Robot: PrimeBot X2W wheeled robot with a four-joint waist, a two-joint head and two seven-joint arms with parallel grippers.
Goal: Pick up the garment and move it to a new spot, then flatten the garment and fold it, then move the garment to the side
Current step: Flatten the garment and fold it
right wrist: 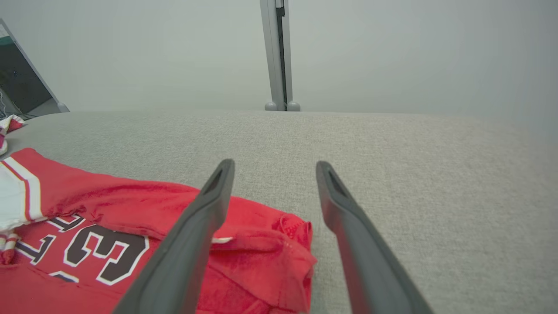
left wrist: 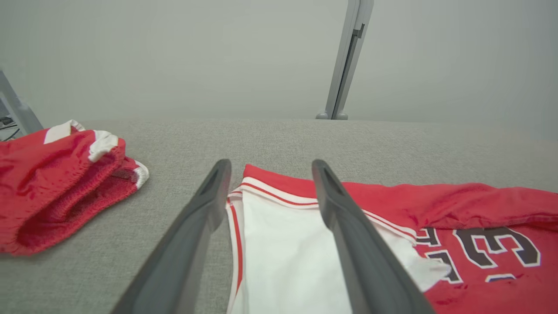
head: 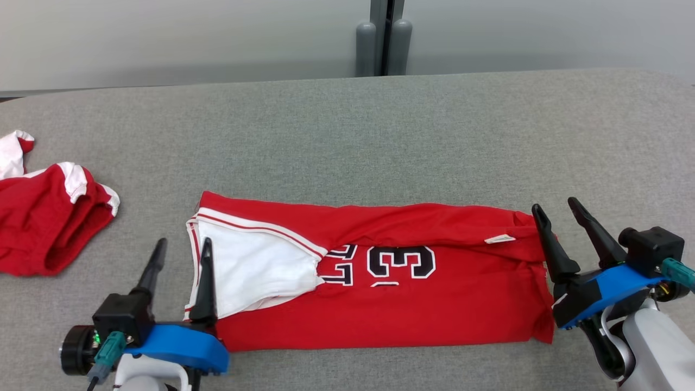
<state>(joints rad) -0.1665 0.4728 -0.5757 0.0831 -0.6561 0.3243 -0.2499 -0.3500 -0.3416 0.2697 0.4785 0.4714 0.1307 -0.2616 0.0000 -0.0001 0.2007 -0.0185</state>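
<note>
The garment (head: 391, 304) is a red jersey with white trim and dark numerals, folded into a long band across the grey table. My left gripper (head: 183, 245) stands open at its left end, the right finger over the white panel (left wrist: 283, 257), the left finger over bare table. At the garment's right end (right wrist: 266, 257) my right gripper (head: 554, 204) is open too, its left finger over the red hem and its right finger over bare table. Neither gripper holds anything.
A second red and white garment (head: 43, 217) lies crumpled at the table's left edge, also seen in the left wrist view (left wrist: 61, 187). A grey post (head: 383, 38) stands behind the table's far edge (head: 347, 79). Bare grey table stretches beyond the jersey.
</note>
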